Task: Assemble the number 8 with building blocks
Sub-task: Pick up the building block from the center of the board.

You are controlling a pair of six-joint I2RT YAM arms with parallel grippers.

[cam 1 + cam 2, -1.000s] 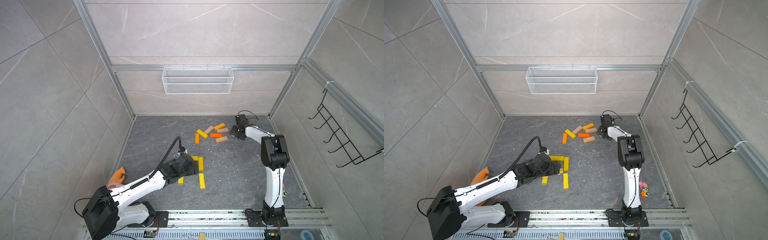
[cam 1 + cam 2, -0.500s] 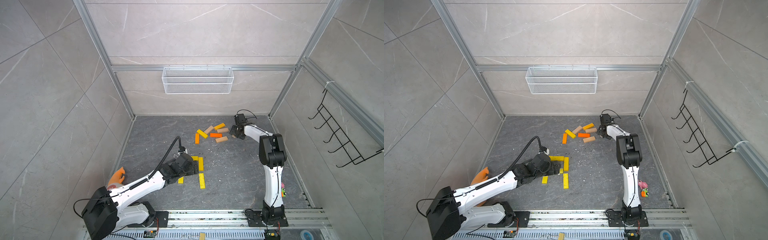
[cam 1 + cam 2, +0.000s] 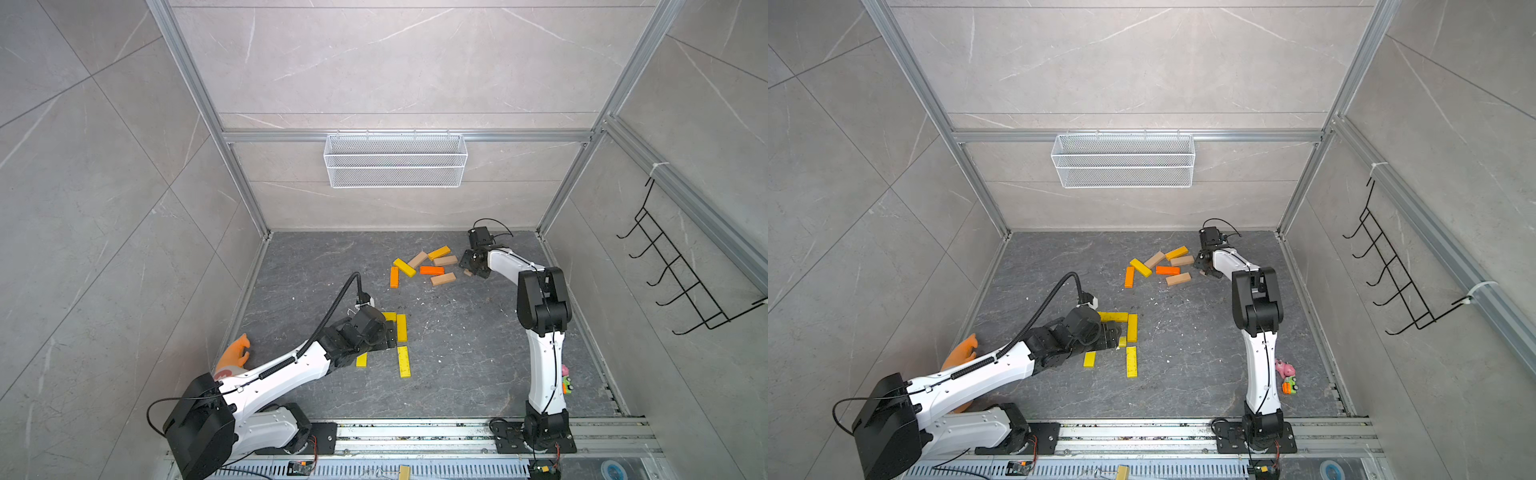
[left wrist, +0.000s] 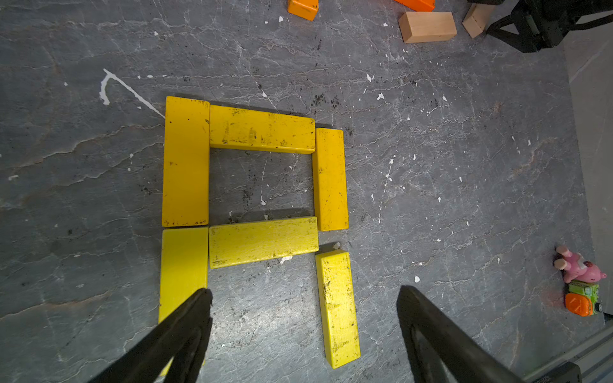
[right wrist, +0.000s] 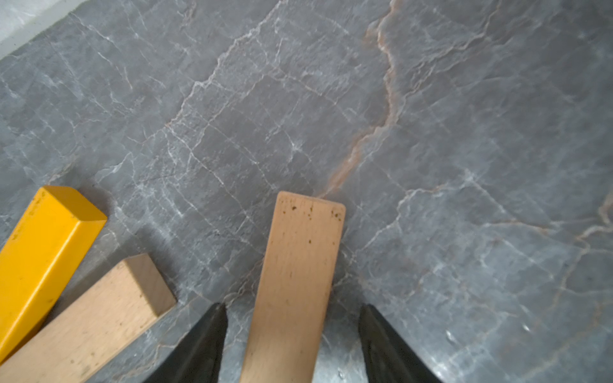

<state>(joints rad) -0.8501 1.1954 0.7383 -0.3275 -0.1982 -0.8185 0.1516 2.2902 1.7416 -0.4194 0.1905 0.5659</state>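
Note:
Several yellow building blocks (image 4: 262, 131) lie flat on the grey floor as a closed square with two bars (image 4: 336, 305) running on from it. My left gripper (image 4: 303, 290) hangs open just over those two bars, holding nothing; both top views show it over the figure (image 3: 401, 328) (image 3: 1131, 328), hiding part of it. Loose yellow, orange and tan blocks (image 3: 432, 270) (image 3: 1168, 270) lie scattered at the back. At their right edge my right gripper (image 5: 292, 305) (image 3: 469, 270) stands open astride a tan block (image 5: 298, 265), with a gap at each finger. A yellow block (image 5: 39, 245) and another tan block (image 5: 99, 315) lie beside it.
An orange plush toy (image 3: 235, 355) rests by the left wall. Small pink and green toys (image 3: 566, 376) (image 4: 580, 282) sit near the right arm's base. A wire basket (image 3: 395, 160) hangs on the back wall and a black hook rack (image 3: 681, 282) on the right wall.
The right arm's elbow has swung slightly left, and its gripper has edged a little toward the loose blocks. The left arm has stayed where it was.

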